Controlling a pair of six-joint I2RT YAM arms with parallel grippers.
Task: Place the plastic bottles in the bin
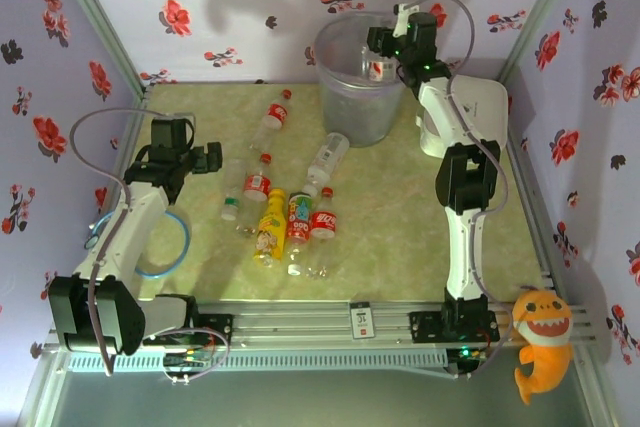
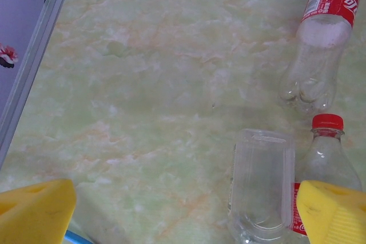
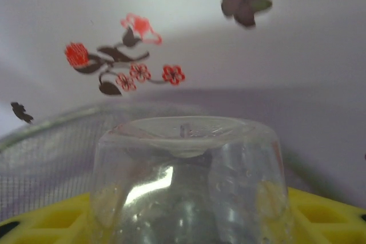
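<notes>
A held bottle [image 3: 189, 187] of clear plastic was seen closest to the right wrist camera. Its dimpled base was turned up and away toward the flowered far wall [image 3: 240, 55], and its cap end was hidden below. Its long axis was judged to run crosswise to the squeeze of the fingers, though the exact tilt could not be told. As far as could be seen, it was pinched between the yellow pads [image 3: 46, 221] of the right gripper [image 1: 383, 55]. From above, it was placed over the mouth of the bin [image 1: 350, 115], at the far side of the tabletop [image 1: 400, 237] and just inside the rim on the right. The step in hand was judged to be the drop. It would be done well if the bottle were kept inside the rim and the fingers were spread fully in one motion, so that neither pad dragged it sideways. The arm should then be lifted straight up, so that the bin wall was not knocked. The left gripper [image 2: 186, 212] was held spread wide and empty, high over the left of the tabletop, with a lying bottle [image 2: 260, 187] below one pad. The other plastic bottles [image 1: 290, 197] were found on their sides in the middle, among them a yellow bottle [image 1: 268, 225]. Most were laid with their long axes near to far and their caps toward the far side.
</notes>
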